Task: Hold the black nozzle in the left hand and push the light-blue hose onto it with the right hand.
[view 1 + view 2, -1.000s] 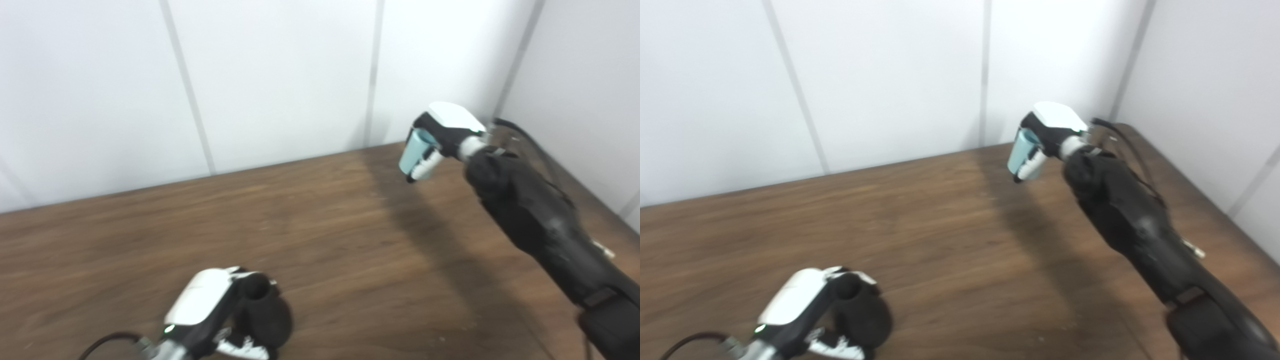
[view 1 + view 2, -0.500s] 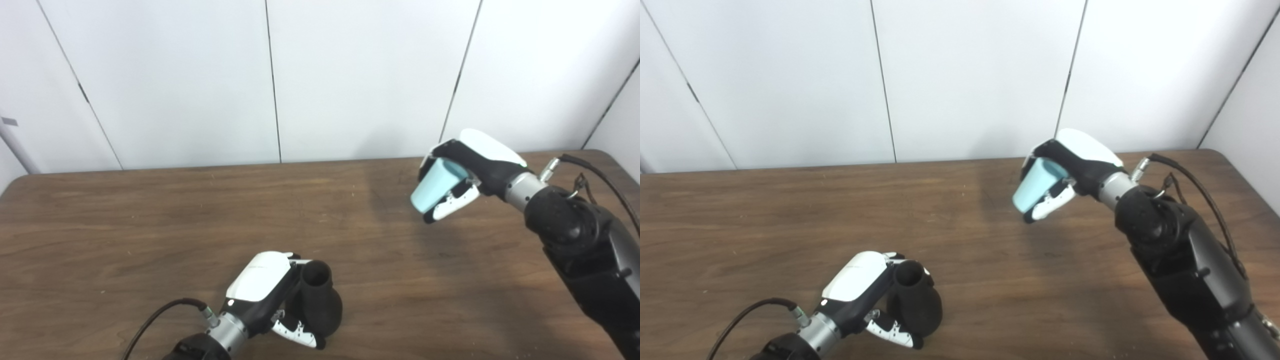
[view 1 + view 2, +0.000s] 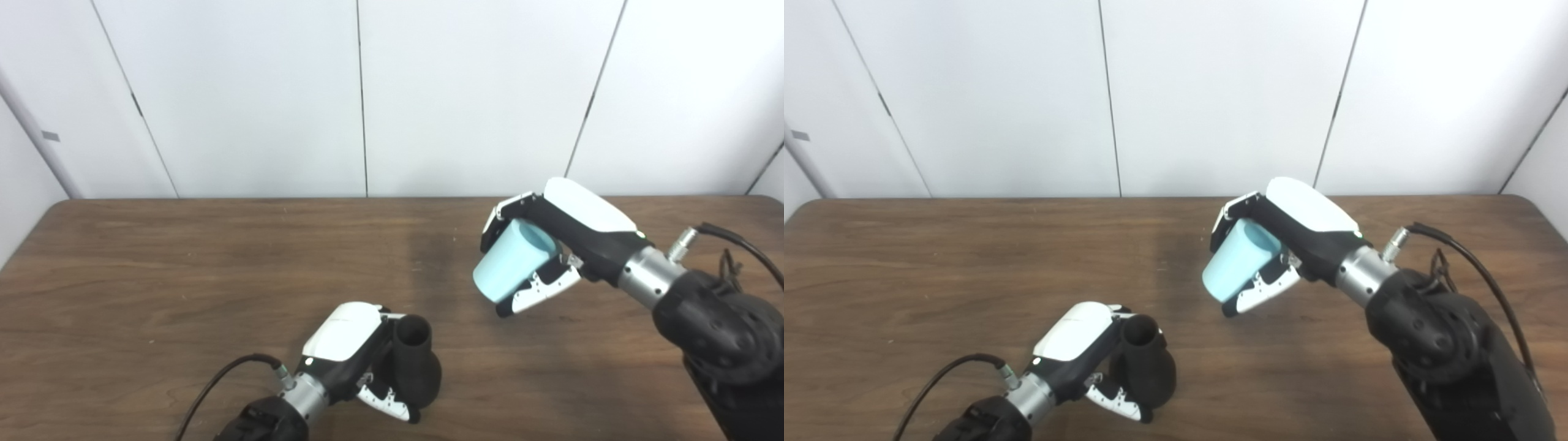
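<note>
Brown wood counter (image 3: 153, 257) backed by white wall panels (image 3: 245, 92), left hand (image 3: 346, 343) near the front edge, fingers (image 3: 386, 401) wrapped around upright black nozzle (image 3: 415, 361), right hand (image 3: 551, 245) raised mid-right, fingers curled around tilted light-blue hose (image 3: 508, 266), bare counter between them, black cable (image 3: 732, 245) at right.

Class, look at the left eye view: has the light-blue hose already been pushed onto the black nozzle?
No, the light-blue hose sits in the right robot hand, clearly apart from the black nozzle.

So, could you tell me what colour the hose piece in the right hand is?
Light blue hose, clearest in the left eye view.
</note>
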Controlling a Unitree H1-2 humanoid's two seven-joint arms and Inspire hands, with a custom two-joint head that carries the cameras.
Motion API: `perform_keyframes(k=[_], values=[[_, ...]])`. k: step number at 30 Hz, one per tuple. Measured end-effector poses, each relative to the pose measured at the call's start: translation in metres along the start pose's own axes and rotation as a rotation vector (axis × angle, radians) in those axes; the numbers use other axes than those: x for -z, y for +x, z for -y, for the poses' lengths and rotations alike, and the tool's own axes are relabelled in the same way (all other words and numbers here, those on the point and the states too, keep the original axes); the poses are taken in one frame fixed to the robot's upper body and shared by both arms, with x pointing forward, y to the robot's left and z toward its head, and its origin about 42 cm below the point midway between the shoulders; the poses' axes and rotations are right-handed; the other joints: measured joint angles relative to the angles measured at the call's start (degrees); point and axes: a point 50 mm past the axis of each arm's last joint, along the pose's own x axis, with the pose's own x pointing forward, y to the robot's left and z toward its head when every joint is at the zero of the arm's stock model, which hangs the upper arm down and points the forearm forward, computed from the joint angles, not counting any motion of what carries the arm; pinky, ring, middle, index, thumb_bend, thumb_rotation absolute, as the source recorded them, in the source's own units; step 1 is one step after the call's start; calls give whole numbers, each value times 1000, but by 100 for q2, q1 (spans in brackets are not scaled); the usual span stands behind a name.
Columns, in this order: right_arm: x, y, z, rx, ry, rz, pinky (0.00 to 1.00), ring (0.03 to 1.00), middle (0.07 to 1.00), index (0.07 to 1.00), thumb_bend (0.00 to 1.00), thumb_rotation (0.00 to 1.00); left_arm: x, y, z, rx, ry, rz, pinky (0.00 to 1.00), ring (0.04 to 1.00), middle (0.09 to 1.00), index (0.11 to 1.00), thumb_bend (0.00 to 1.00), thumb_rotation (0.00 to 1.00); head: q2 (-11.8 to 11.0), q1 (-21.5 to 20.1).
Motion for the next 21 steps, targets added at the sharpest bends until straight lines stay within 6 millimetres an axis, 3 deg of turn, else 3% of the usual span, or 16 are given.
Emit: perform_keyframes(k=[8, 21], values=[[-12, -6, -11, -19, 43, 38, 306, 439, 508, 498, 499, 0, -2, 1, 1, 0, -5, -6, 843, 627, 506, 477, 521, 0, 44, 26], [-18, 4, -24, -32, 101, 62, 306, 444, 508, 497, 499, 0, -5, 3, 2, 3, -7, -6, 848, 626, 507, 476, 521, 0, 62, 53]])
